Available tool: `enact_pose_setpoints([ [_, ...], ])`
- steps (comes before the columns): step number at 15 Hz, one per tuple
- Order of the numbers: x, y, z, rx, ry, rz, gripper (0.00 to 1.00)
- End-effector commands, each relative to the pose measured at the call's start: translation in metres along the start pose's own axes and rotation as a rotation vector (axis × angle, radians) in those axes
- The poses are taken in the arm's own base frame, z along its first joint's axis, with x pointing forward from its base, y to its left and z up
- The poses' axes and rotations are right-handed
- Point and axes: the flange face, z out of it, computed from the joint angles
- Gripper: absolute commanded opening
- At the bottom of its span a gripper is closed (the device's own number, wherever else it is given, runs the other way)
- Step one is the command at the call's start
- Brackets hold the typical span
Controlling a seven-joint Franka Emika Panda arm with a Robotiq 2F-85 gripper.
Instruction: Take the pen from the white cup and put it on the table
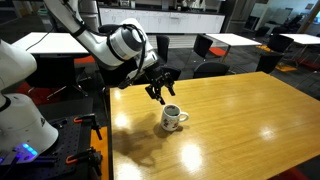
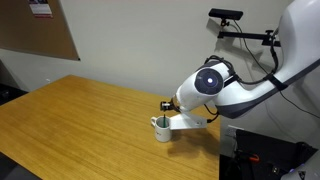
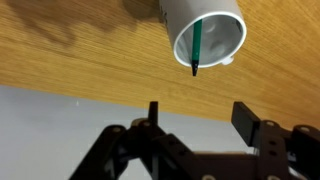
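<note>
task barely begun: in the wrist view's upper middle the pen [image 3: 197,45] stands inside the white cup [image 3: 222,35] on the table [image 3: 80,70], the gripper [image 3: 197,107] below, spread wide and empty, with grasping and placing left.

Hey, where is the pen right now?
The pen is inside the white cup on the table, leaning on the rim; the wrist view shows it ahead of the open gripper.
</note>
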Motion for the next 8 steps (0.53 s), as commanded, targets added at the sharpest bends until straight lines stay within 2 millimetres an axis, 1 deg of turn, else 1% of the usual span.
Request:
enact_pose_setpoints([
  [1,-0.003,-0.012,0.011,0.022,0.013,0.049,0.7],
  [2,-0.004,-0.013,0.013,0.025,0.013,0.06,0.67],
  [3,-0.005,-0.015,0.016,0.032,0.01,0.065,0.66],
  [4,-0.007,-0.017,0.019,0.036,0.005,0.07,0.59],
  [6,-0.01,-0.021,0.023,0.044,-0.002,0.075,0.6],
  [7,-0.012,-0.023,0.025,0.045,-0.007,0.075,0.55],
  [8,-0.013,-0.024,0.027,0.046,-0.011,0.078,0.57],
])
